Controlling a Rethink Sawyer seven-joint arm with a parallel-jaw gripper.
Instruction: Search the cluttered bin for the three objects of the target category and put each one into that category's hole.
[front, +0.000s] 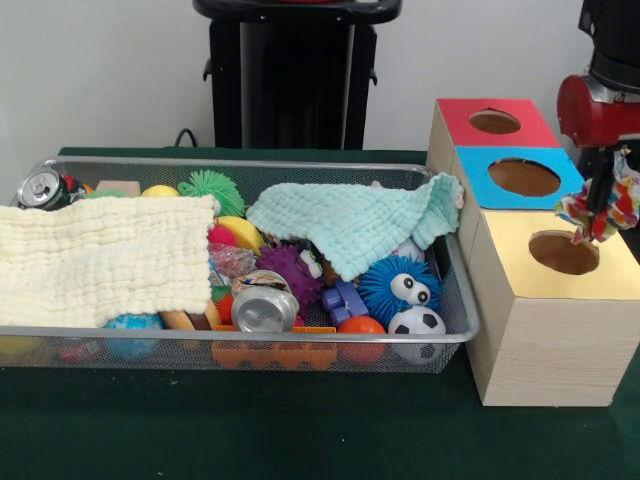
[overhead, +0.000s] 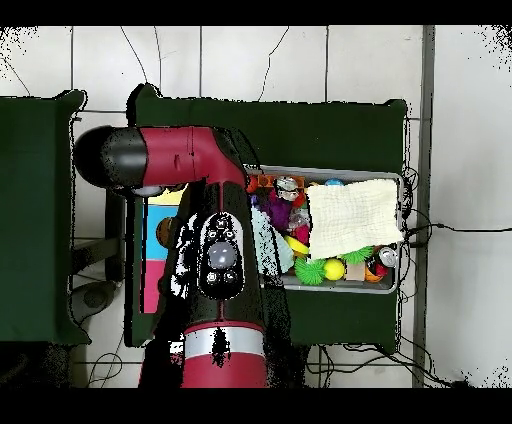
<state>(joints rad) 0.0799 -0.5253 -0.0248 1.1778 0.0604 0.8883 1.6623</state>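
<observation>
My gripper (front: 601, 200) hangs at the far right of the front view, shut on a wrinkly white wad with confetti spots (front: 578, 211). It holds the wad just above the round hole (front: 563, 252) in the yellow-topped wooden box (front: 545, 330). The long wire-mesh bin (front: 240, 345) lies to the left, full of toys. A crumpled spotted wrapper (front: 232, 262) shows among the toys at mid-bin. In the overhead view my arm (overhead: 215, 250) covers the gripper and most of the boxes. The bin (overhead: 392, 283) shows to its right there.
A blue-topped box (front: 522, 177) and a red-topped box (front: 495, 122) stand behind the yellow one. A cream cloth (front: 100, 255) and a mint cloth (front: 350, 225) cover much of the bin. Silver cans (front: 265, 308) (front: 42, 188) lie among balls and spiky toys.
</observation>
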